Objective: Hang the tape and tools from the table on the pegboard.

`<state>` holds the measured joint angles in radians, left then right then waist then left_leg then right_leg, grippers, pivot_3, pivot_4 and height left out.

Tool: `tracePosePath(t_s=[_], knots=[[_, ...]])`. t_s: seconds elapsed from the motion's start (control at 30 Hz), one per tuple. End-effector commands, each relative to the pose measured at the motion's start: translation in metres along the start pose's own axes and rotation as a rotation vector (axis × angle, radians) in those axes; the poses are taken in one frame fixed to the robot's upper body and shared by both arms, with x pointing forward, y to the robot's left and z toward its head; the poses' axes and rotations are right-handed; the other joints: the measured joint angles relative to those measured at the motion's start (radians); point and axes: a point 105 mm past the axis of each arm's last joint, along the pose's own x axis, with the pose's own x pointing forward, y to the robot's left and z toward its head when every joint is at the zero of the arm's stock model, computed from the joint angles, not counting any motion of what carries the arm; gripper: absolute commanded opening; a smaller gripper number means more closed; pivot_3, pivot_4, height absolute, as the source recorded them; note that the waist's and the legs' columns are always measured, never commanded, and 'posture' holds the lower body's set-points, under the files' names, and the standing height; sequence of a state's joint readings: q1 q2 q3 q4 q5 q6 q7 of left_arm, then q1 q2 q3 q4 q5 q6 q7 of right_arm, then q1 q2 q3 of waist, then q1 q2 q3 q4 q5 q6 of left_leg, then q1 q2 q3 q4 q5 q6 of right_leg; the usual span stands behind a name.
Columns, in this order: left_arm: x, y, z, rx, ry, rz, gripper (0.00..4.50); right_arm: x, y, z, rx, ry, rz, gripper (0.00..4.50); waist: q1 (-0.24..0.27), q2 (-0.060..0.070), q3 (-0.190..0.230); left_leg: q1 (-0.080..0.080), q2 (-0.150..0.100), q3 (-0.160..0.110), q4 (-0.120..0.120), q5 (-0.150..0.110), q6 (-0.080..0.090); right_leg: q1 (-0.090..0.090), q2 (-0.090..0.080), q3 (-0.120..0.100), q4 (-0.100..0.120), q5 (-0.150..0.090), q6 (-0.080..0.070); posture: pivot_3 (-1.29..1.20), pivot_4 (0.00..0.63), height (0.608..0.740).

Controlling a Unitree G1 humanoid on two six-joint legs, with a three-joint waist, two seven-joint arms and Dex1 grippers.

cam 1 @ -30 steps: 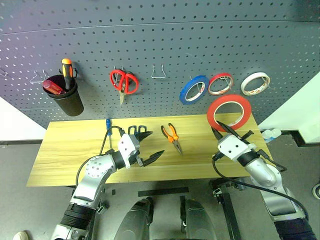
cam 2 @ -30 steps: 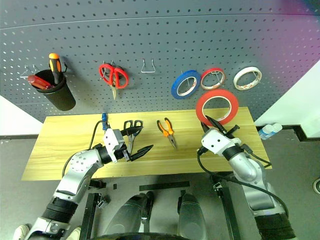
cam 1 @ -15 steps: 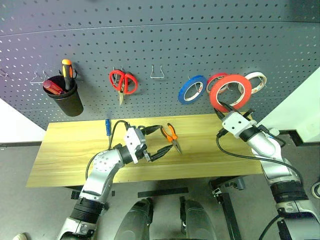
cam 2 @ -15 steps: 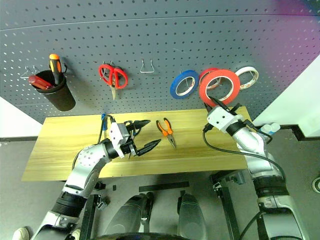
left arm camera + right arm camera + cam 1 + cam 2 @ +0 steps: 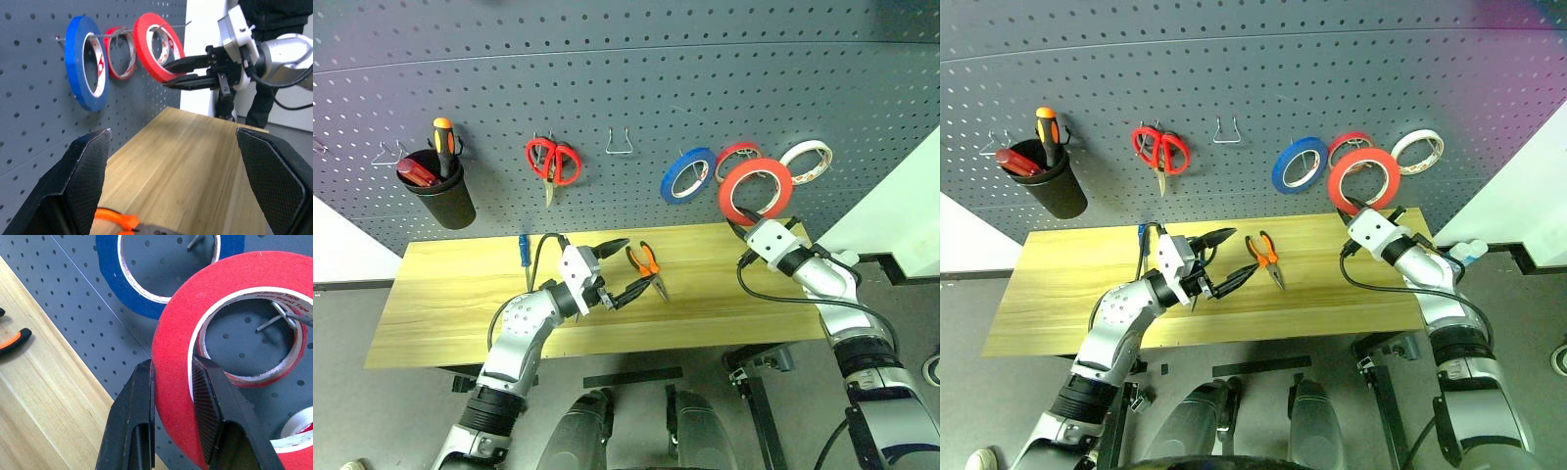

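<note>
My right gripper (image 5: 171,382) pinches the red tape (image 5: 756,191) up at the pegboard (image 5: 626,88) hook (left gripper (image 5: 619,270) wide, empty); thread the hole fully on before releasing.

Bright even indoor light, soft shadows, curved wide-angle edges, purple tint at top-right corner
</note>
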<state>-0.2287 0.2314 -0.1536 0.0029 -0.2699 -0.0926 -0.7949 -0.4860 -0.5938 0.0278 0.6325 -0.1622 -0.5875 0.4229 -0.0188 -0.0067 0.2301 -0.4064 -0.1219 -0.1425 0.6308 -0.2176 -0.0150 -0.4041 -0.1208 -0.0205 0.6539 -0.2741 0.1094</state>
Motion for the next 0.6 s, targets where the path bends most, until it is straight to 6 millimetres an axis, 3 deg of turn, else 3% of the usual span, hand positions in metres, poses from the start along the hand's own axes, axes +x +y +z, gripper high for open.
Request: tracePosePath(t_s=[0.03,0.3,0.5,0.6], knots=[[0.002,0.003,0.008,0.02,-0.029,0.01,4.29,0.003,-0.006,0.007,0.012,-0.04,-0.017,1.65,0.0,0.0,0.0,0.0,0.0,0.0,0.0,0.0,0.0,0.0,0.0,0.0,0.0,0.0,0.0,-0.06,0.15,0.74],[-0.001,0.002,0.008,0.021,-0.026,0.014,4.29,-0.008,-0.007,0.014,-0.057,-0.058,-0.074,4.23,0.001,0.0,-0.001,0.0,0.001,0.003,0.0,0.0,0.0,-0.002,0.001,0.005,0.001,0.001,0.0,-0.06,0.156,0.74],[-0.003,0.004,0.009,0.02,-0.027,0.024,4.29,-0.033,0.003,0.027,-0.096,-0.075,-0.031,4.23,0.004,0.001,-0.001,0.0,0.001,0.003,0.0,0.0,0.0,-0.002,0.002,0.006,0.001,0.001,0.0,-0.07,0.161,0.74],[-0.006,0.009,0.006,0.022,-0.013,0.043,4.29,-0.046,0.021,0.03,-0.033,-0.052,0.078,4.23,0.002,0.001,-0.001,0.0,0.001,0.004,0.0,0.0,0.001,-0.002,0.002,0.007,0.001,0.001,0.001,-0.08,0.162,0.74]])
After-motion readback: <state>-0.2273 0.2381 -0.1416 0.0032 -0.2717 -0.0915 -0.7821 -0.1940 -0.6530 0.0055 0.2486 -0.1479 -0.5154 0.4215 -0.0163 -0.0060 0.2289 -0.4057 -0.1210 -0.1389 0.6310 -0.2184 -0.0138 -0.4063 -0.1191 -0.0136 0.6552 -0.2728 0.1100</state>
